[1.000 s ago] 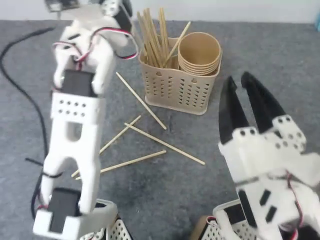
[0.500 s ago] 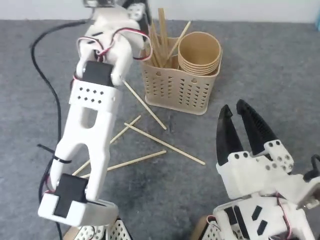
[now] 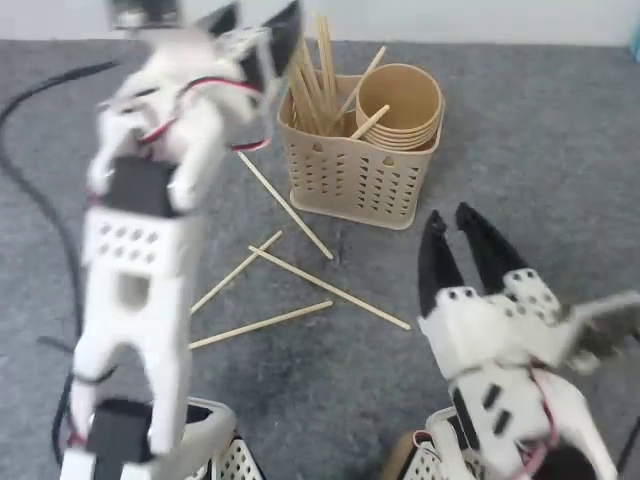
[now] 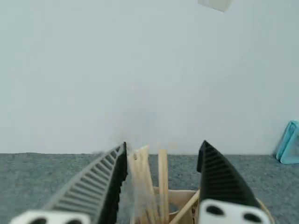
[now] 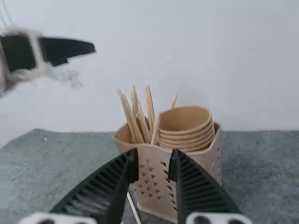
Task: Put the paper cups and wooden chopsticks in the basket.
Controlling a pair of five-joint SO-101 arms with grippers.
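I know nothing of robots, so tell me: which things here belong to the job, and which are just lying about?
Job: basket, cups, upright chopsticks, loose chopsticks.
Lying about: teal thing.

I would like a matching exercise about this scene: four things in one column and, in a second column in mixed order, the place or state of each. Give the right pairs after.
Things:
1. paper cups
2. loose chopsticks
3. left gripper
4. basket

Places or states:
A. lying flat on the grey mat
B. stacked inside the basket
C. open, raised beside the basket
D. standing upright on the mat

Pairs: 1-B, 2-A, 3-C, 4-D
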